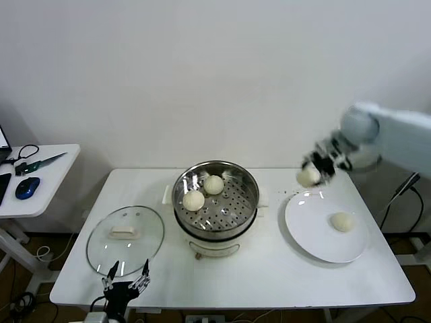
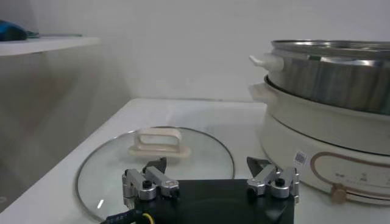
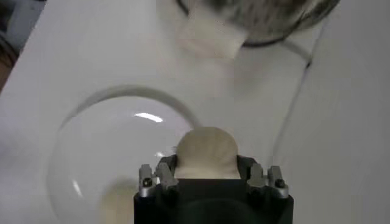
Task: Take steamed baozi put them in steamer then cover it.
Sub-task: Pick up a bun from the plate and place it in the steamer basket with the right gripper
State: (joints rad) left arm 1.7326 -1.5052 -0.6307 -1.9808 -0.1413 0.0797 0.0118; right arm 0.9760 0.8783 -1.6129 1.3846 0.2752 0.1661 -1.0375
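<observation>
Steamer (image 1: 217, 199): mid-table, uncovered, steel basket on a white pot base.
Buns in steamer: two, one (image 1: 193, 200) near the left wall, another (image 1: 213, 184) just behind it toward the back.
Right gripper (image 1: 316, 168): raised above the plate's back-left rim, fingers closed on a bun (image 1: 308, 176); the right wrist view shows the bun (image 3: 207, 152) pinched between both fingers.
Plate (image 1: 306, 229): right of the steamer, with one bun (image 1: 342, 221) on it.
Lid (image 1: 125, 239): flat on the table left of the steamer, handle up.
Left gripper (image 1: 126, 278): at the table's near edge by the lid, fingers wide apart, holding nothing.
</observation>
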